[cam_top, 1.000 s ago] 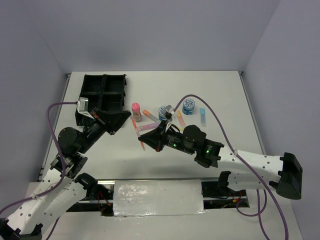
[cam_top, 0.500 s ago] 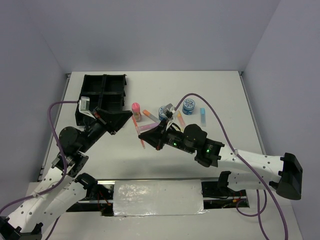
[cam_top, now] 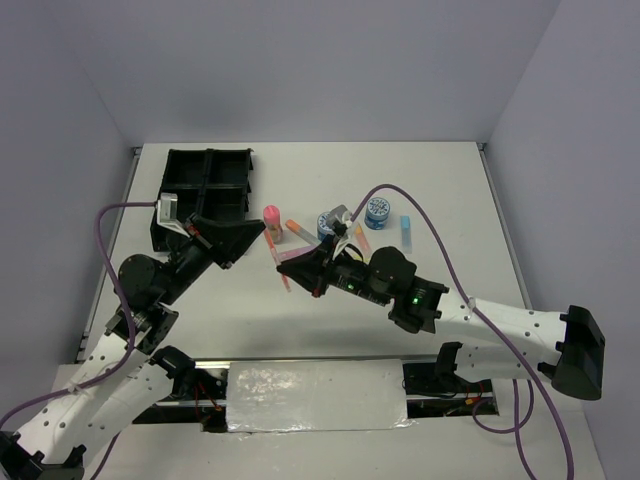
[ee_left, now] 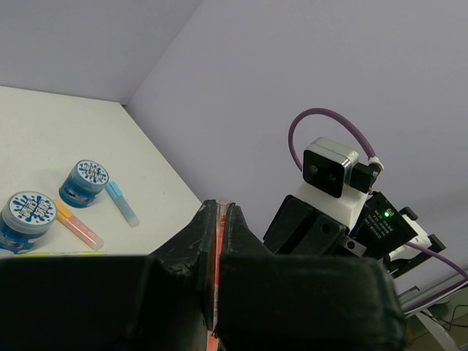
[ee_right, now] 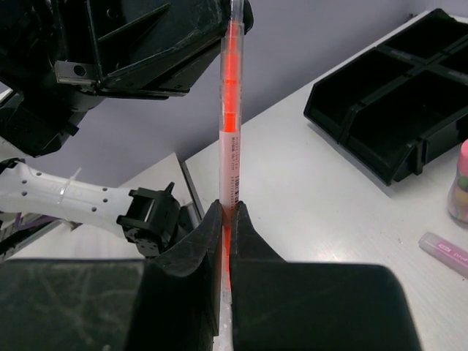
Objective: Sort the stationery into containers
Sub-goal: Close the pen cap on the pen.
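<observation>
A thin orange pen (ee_right: 229, 110) is held in the air between both arms. My right gripper (ee_right: 227, 208) is shut on its lower part. My left gripper (ee_left: 219, 208) is shut on its other end, and the pen (ee_left: 216, 248) shows as an orange strip between the jaws. In the top view the pen (cam_top: 283, 275) hangs over the table, right of the black four-compartment tray (cam_top: 205, 160). On the table lie two blue-patterned tins (cam_top: 377, 211) (cam_top: 328, 224), a pink-capped tube (cam_top: 271, 222), a light-blue marker (cam_top: 406, 231), an orange marker (cam_top: 361, 236) and a pink marker (ee_right: 446, 251).
The tray (ee_right: 387, 124) stands at the table's far left, its compartments looking dark. The rest of the stationery lies in a row across the table's middle. A purple cable (cam_top: 440, 245) arches over the right arm. Grey walls close in the table on three sides.
My right gripper has edged slightly up and left with the pen, toward the left gripper. The left arm has hardly moved, and the items on the table lie as before.
</observation>
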Motion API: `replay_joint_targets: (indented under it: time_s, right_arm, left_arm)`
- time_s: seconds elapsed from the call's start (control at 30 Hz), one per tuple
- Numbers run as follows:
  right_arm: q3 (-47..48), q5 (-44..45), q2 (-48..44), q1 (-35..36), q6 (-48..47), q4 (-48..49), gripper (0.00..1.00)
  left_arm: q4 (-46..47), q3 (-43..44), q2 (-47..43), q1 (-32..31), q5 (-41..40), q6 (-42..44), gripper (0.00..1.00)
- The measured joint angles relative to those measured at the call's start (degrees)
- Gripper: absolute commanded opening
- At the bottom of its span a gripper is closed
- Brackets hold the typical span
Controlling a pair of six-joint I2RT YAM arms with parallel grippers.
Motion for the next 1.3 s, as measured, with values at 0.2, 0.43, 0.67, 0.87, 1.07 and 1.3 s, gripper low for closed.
replay_joint_targets:
  time_s: [0.2, 0.43, 0.67, 0.87, 1.07, 1.3]
  right_arm:
    - [0.09, -0.96, 0.33, -0.76, -1.29, 0.92, 0.0]
    - [1.66, -3.58, 2.38, -2.32, -1.53, 1.6, 0.0]
    - [2.73, -4.81, 2.69, -2.64, -1.95, 1.99, 0.0]
    - [4.42, -6.88, 3.52, -3.65, -2.4, 1.92, 0.0]
    - [6.67, -9.57, 5.09, -4.72, -2.75, 1.22, 0.0]
    - [9.57, -12.44, 6.86, -5.81, -3.61, -1.01, 0.0]
  left_arm:
    - [1.09, 0.0, 0.2, 0.0, 0.0, -0.02, 0.0]
    - [2.82, -0.02, 1.11, 0.22, -0.7, -0.04, 0.0]
    - [4.7, -0.02, 1.11, 0.22, -0.96, -0.11, 0.0]
    - [6.54, -0.04, 1.11, 0.2, -1.68, -1.01, 0.0]
    - [8.57, -0.46, 1.18, -0.02, -2.89, -1.27, 0.0]
    - [10.27, -1.22, 1.33, -0.55, -4.11, -1.16, 0.0]
